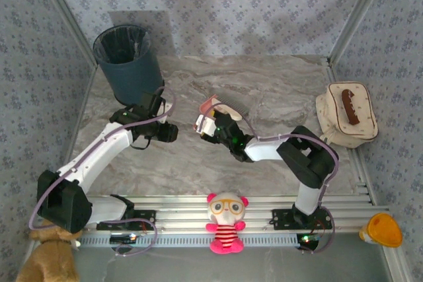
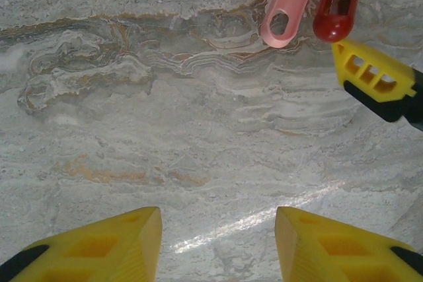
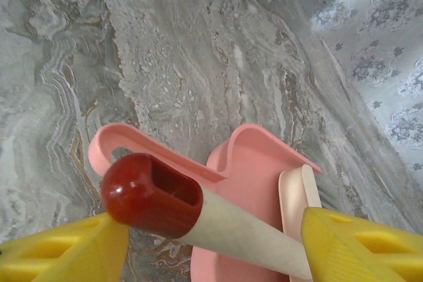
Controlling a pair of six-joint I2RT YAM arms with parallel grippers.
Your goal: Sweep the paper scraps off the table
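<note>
The left pincer hangs half open over the desk; at its three o'clock, the right pincer straddles a red-tipped brush handle above the pink dustpan; I cannot tell whether it grips.

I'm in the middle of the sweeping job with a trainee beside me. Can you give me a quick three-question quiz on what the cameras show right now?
1. True or false: the left hand hangs over the table with its fingers spread apart.
2. What stands at the table's far left corner? A) a dark bin B) a beige bag C) a plush toy
3. Fill in the blank: the brush over the pink dustpan has a cream handle with a ____ tip.

Key: 1 true; 2 A; 3 red.
</note>
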